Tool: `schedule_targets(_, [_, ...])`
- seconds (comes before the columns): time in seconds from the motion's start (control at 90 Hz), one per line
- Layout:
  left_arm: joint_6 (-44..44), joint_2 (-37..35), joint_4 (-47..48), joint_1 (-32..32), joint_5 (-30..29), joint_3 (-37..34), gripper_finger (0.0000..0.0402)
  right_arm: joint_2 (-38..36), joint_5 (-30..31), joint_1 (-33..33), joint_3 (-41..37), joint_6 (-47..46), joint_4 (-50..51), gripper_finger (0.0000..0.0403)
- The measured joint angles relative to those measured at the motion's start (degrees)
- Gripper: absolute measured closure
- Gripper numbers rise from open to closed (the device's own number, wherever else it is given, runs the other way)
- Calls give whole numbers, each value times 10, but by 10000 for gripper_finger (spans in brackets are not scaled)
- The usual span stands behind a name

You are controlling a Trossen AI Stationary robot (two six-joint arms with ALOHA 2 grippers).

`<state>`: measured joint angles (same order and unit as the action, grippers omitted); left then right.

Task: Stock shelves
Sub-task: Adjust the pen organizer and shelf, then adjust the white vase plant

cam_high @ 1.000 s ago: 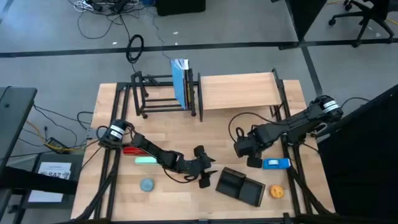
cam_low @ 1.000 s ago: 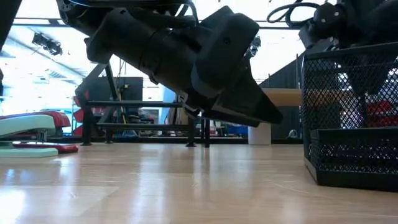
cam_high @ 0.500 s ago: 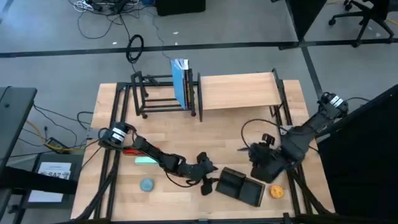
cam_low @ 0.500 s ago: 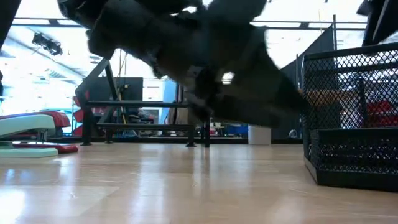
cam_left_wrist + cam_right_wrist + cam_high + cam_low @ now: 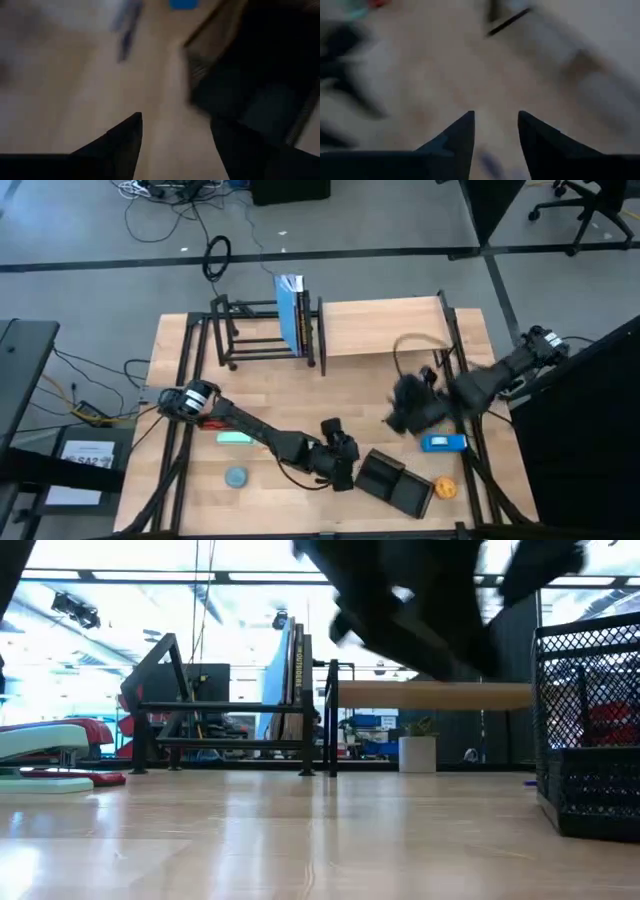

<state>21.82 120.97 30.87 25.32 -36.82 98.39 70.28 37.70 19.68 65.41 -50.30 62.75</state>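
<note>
At the table's far side stand the shelves: a black metal-tube rack (image 5: pixel 262 332) with blue books (image 5: pixel 290 315) upright at its right end, and a wood-board shelf (image 5: pixel 385 325) beside it on the right. My left gripper (image 5: pixel 347 471) is open and low near the front edge. It is at the left end of a black mesh organizer (image 5: pixel 397 484). My right gripper (image 5: pixel 400 418) hovers open and holds nothing, left of a small blue object (image 5: pixel 443 443) that lies flat on the table. My left gripper (image 5: pixel 175 120) stands at the organizer's left end wall (image 5: pixel 235 95), coming level from the table's left. Blur hides whether a finger touches the mesh.
A teal stapler (image 5: pixel 236 438) and a red item (image 5: pixel 210 421) lie by the left arm. A blue round thing (image 5: pixel 236 477) sits near the front left. An orange object (image 5: pixel 445 488) lies right of the organizer. Bare tabletop, but for pens by the right gripper, lies between the shelves and the grippers.
My left gripper has moved toward the right and near edges, up to the organizer, and the organizer has slid a little to the right. My right gripper dipped toward the near edge over the blue object, then came back up and toward the far left.
</note>
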Motion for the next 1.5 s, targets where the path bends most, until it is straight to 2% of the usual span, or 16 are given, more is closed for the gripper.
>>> schedule_targets(0.089, [81, -18, 159, 20, -87, 31, 188, -3, -41, -148, 0, 130, -34, 313])
schedule_targets(0.156, [155, -31, 270, 32, -131, 48, 188, 4, -88, -262, 0, 226, -77, 328])
schedule_targets(0.289, [280, -54, 413, 47, -150, 64, 188, 37, -186, -453, 0, 372, -169, 353])
schedule_targets(0.4, [311, -71, 452, 52, -155, 66, 188, 74, -302, -545, 0, 418, -182, 370])
schedule_targets(0.456, [313, -76, 462, 52, -157, 66, 188, 95, -343, -561, 0, 432, -161, 377])
schedule_targets(0.556, [312, -84, 484, 50, -170, 66, 188, 115, -358, -554, 6, 443, -137, 382])
schedule_targets(0.644, [312, -92, 518, 46, -193, 66, 188, 111, -367, -519, 6, 428, -105, 383])
schedule_targets(0.756, [326, -110, 564, 39, -210, 66, 188, 78, -398, -461, 8, 361, -56, 383])
schedule_targets(0.833, [344, -123, 595, 39, -227, 66, 188, 54, -391, -426, 13, 315, -39, 383])
schedule_targets(0.933, [331, -145, 588, 39, -251, 65, 188, 20, -359, -403, 45, 300, -70, 383])
schedule_targets(1.1, [334, -169, 588, 39, -290, 65, 188, 34, -348, -446, 123, 338, -137, 383])
schedule_targets(1.222, [337, -186, 587, 30, -303, 65, 188, 111, -361, -526, 203, 410, -147, 383])
schedule_targets(1.4, [323, -190, 589, 7, -307, 65, 188, 297, -375, -641, 358, 508, -120, 382])
schedule_targets(1.5, [323, -191, 591, -5, -303, 65, 188, 409, -373, -696, 457, 536, -66, 383])
